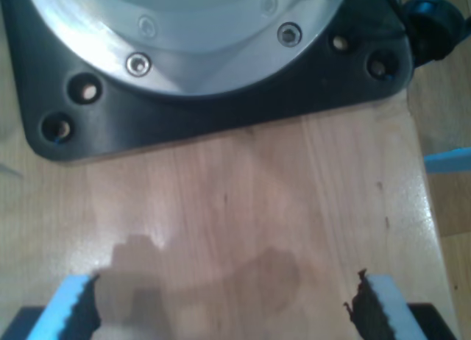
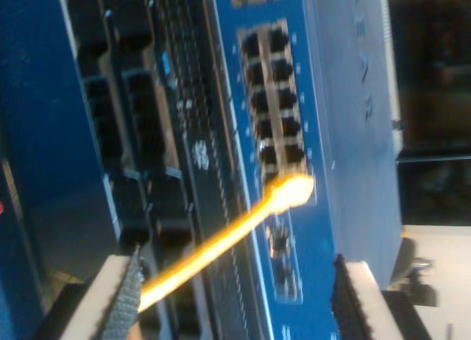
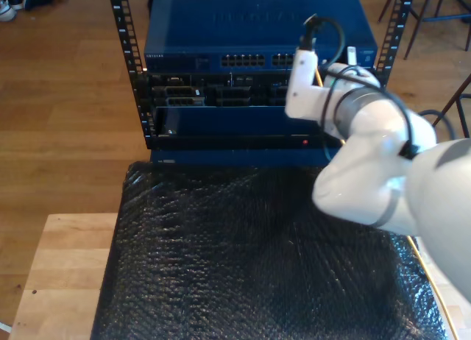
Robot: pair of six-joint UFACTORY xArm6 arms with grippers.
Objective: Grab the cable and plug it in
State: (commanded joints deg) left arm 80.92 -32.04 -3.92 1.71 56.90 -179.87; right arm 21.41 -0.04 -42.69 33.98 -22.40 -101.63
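Thin yellow cable [image 2: 221, 244] runs between my second gripper's [image 2: 235, 296] spread jaws, glowing tip at blue switch's [image 2: 346, 134] port block [image 2: 276, 97]; grip unclear. My first gripper [image 1: 224, 303] wide over bare wood.

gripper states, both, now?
First pincer: open, nothing between the pads, over bare wood table.
Second pincer: cannot tell; cable runs from one pad to the switch ports.

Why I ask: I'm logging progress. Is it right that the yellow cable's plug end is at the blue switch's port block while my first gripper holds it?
Not quite. The cable runs from my second gripper to the switch's ports; the second wrist view shows it. My first gripper hangs open over bare wood.
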